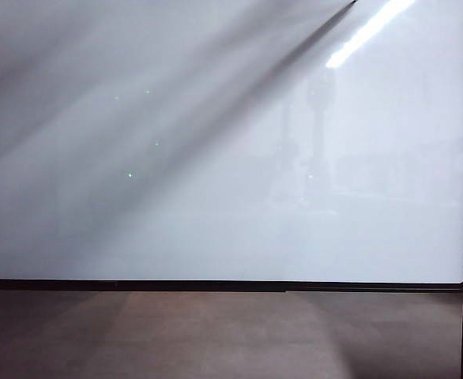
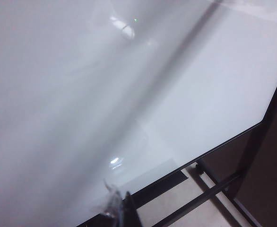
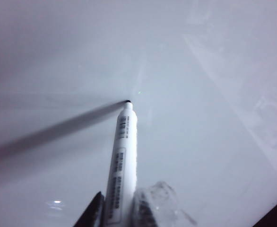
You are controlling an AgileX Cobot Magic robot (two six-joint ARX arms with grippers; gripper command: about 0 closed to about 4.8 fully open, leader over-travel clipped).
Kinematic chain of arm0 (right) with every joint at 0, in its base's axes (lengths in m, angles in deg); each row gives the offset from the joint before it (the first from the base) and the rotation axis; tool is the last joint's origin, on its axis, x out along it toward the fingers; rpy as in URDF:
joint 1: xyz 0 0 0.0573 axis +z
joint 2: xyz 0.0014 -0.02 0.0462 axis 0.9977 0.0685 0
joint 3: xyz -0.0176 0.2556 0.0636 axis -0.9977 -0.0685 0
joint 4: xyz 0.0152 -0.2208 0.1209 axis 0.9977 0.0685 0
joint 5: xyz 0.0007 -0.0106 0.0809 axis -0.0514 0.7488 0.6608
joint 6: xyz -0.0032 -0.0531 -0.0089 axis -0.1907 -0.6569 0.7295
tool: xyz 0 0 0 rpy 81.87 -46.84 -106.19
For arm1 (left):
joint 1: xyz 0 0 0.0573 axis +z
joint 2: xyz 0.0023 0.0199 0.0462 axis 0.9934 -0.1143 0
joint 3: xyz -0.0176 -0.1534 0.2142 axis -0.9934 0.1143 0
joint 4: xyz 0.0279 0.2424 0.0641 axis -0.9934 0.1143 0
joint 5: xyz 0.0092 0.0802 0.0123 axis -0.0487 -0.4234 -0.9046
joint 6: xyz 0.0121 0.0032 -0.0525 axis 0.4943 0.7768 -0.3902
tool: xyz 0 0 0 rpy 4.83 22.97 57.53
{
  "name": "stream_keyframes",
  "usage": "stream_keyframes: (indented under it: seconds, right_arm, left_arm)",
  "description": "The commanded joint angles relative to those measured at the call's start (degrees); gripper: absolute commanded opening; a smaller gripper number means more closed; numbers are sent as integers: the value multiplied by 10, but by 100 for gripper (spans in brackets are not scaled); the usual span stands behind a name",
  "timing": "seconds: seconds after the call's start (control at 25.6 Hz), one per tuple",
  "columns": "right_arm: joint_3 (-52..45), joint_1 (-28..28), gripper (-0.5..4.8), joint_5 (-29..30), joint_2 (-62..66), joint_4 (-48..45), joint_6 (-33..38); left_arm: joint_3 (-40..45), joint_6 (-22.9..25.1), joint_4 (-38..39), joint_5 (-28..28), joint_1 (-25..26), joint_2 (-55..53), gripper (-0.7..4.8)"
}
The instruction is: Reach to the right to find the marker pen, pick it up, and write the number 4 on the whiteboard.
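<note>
Right tool (image 3: 118, 213): black finger, clear glossy pad; left tool (image 2: 116, 204) likewise.

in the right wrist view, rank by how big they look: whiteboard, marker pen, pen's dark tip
1. whiteboard, filling nearly the whole view.
2. marker pen, held in the shut right tool; nearness to the camera enlarges it.
3. pen's dark tip, a tiny spot at the board.

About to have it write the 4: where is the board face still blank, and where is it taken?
The glossy white black-framed whiteboard is unmarked edge to edge, from its bottom rail to its right frame post. The only occupied spot is where the right gripper holds the white dark-tipped marker pen toward it. The left gripper sits near the lower frame edge.
</note>
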Motion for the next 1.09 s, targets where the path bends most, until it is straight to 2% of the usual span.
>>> stream_keyframes:
  seconds: [0.04, 0.59, 1.09]
  right_arm:
    - [3, -3, -6, 4, 0, -17, 0]
    - [3, -8, -6, 6, 5, -12, 0]
    - [3, -8, -6, 6, 14, 31, 2]
  left_arm:
    - [-2, 2, -1, 1, 0, 3, -5]
    - [-2, 2, 0, 1, 0, 3, -5]
    - [-2, 2, 7, 1, 0, 3, -5]
